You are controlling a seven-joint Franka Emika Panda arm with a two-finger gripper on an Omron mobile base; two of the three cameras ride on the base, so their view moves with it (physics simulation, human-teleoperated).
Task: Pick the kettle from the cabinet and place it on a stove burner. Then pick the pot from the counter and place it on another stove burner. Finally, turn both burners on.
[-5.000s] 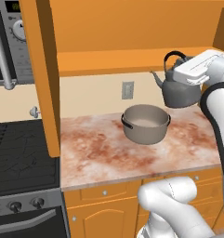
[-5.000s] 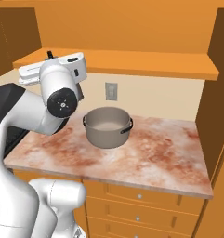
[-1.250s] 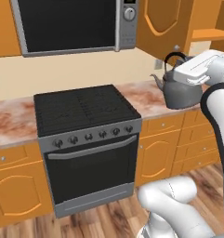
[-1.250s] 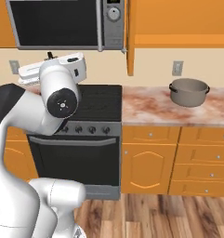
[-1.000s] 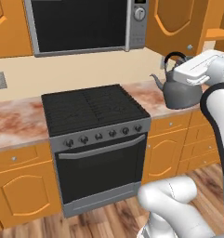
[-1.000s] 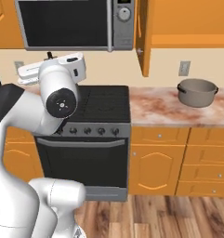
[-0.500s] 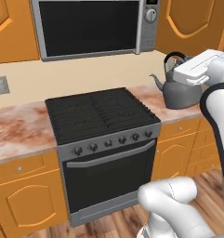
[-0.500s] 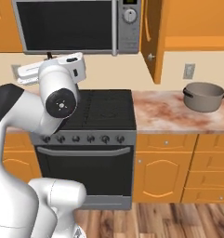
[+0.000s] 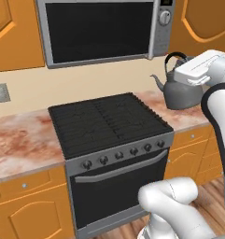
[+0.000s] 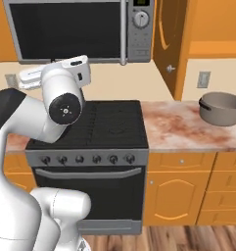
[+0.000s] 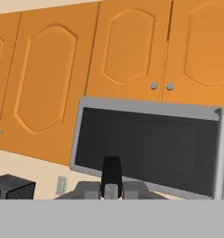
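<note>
Kettle (image 9: 180,90) pinched at its loop handle by gripper (image 9: 191,74): carry level, lower squarely onto stove burners (image 9: 128,114) nearest right edge.

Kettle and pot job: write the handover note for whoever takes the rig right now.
End effector: shut on the kettle by its handle, held in the air to the right of the stove burners.
Pot: on the counter right of the stove, untouched.
Done: kettle is out of the cabinet.
Left: set the kettle on a burner, move the pot to another burner, turn both on at the knobs.
</note>
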